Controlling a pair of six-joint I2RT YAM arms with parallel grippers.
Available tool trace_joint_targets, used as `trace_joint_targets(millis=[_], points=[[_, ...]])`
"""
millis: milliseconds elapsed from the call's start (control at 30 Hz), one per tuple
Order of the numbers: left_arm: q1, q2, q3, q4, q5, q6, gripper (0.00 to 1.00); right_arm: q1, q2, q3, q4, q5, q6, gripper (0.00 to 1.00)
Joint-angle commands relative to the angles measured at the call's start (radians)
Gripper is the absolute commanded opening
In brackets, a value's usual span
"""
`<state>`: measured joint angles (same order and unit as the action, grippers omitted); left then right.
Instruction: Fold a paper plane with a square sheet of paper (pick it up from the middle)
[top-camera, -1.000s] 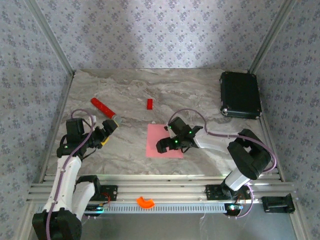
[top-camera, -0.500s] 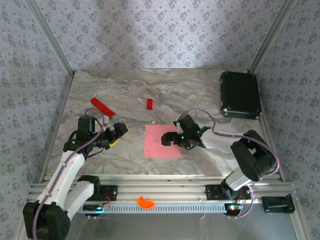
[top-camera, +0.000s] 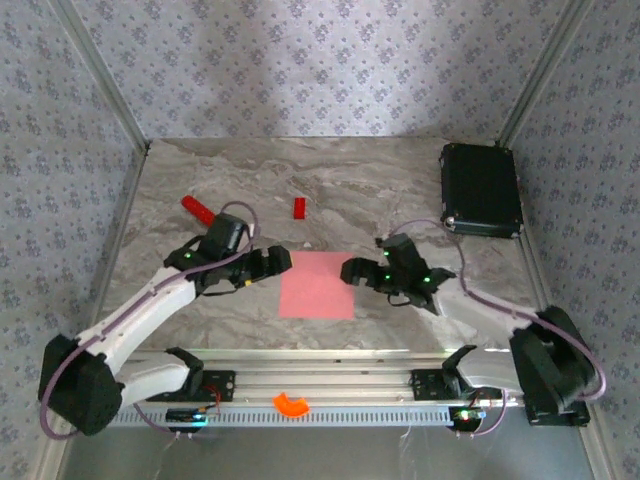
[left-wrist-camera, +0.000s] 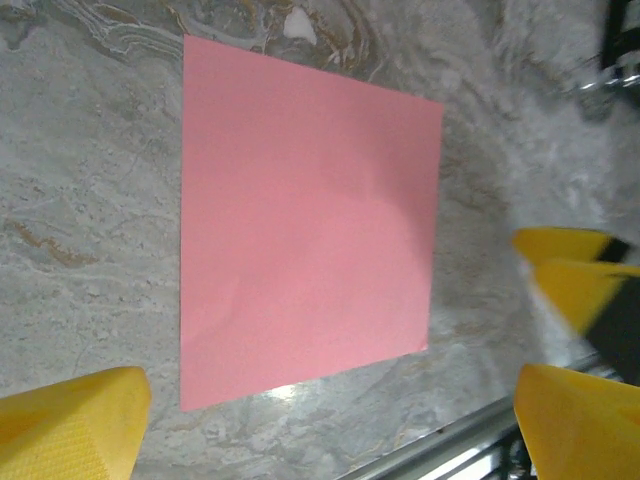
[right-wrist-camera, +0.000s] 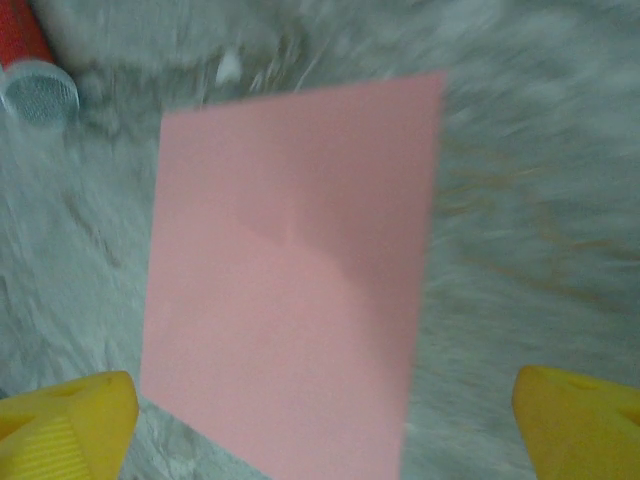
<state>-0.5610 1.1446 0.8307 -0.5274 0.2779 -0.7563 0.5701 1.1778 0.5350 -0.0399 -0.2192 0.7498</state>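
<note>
The square sheet of paper (top-camera: 318, 285) lies flat on the marble table, salmon-pink and unfolded. My left gripper (top-camera: 276, 262) hovers at its upper left corner, and my right gripper (top-camera: 352, 272) sits at its right edge. In the left wrist view the paper (left-wrist-camera: 300, 230) lies ahead of the open left gripper (left-wrist-camera: 330, 400), with nothing between its yellow fingers (left-wrist-camera: 70, 425). From the right wrist camera the paper (right-wrist-camera: 290, 300) spreads between the wide-open fingers (right-wrist-camera: 580, 420) of the right gripper (right-wrist-camera: 325, 400). No paper plane is in view.
A red stick with a grey tip (top-camera: 197, 208) lies at the back left, partly behind the left arm, and its tip (right-wrist-camera: 38, 92) appears in the right wrist view. A small red block (top-camera: 298, 207) sits behind the paper. A black case (top-camera: 481, 190) stands at the back right.
The left arm swung right to the paper's left corner. The right gripper drew back from over the paper to its right edge. The paper slid slightly left.
</note>
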Motion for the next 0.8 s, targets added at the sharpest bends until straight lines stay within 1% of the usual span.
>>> trace_joint_targets(millis=[0,67,167,300,333,433,567,633,700,767], points=[[-0.076,0.084,0.074,-0.062,-0.158,-0.034,0.92,-0.091,-0.098,-0.053,-0.113,0.007,0.011,0.99],[-0.124,0.166,0.123,-0.068,-0.192,-0.053,0.91,-0.157,-0.143,-0.074,-0.156,-0.024,-0.01,0.99],[-0.192,0.325,0.242,-0.113,-0.235,-0.069,0.91,-0.261,-0.197,-0.086,-0.218,-0.109,-0.071,0.99],[-0.271,0.526,0.432,-0.239,-0.288,-0.079,0.93,-0.358,-0.239,-0.094,-0.295,-0.184,-0.113,0.99],[-0.287,0.579,0.479,-0.267,-0.298,-0.086,0.93,-0.384,-0.246,-0.096,-0.315,-0.206,-0.148,0.99],[-0.325,0.689,0.587,-0.347,-0.34,-0.113,0.96,-0.45,-0.257,-0.101,-0.359,-0.271,-0.185,0.99],[-0.35,0.762,0.634,-0.373,-0.346,-0.154,0.96,-0.52,-0.255,-0.078,-0.439,-0.351,-0.249,0.99],[-0.353,0.777,0.635,-0.367,-0.343,-0.169,0.97,-0.55,-0.254,-0.067,-0.459,-0.365,-0.267,0.99],[-0.354,0.787,0.634,-0.362,-0.33,-0.184,0.97,-0.559,-0.25,-0.07,-0.462,-0.396,-0.262,0.99],[-0.359,0.794,0.628,-0.347,-0.335,-0.191,0.97,-0.562,-0.245,-0.073,-0.479,-0.38,-0.261,0.99]])
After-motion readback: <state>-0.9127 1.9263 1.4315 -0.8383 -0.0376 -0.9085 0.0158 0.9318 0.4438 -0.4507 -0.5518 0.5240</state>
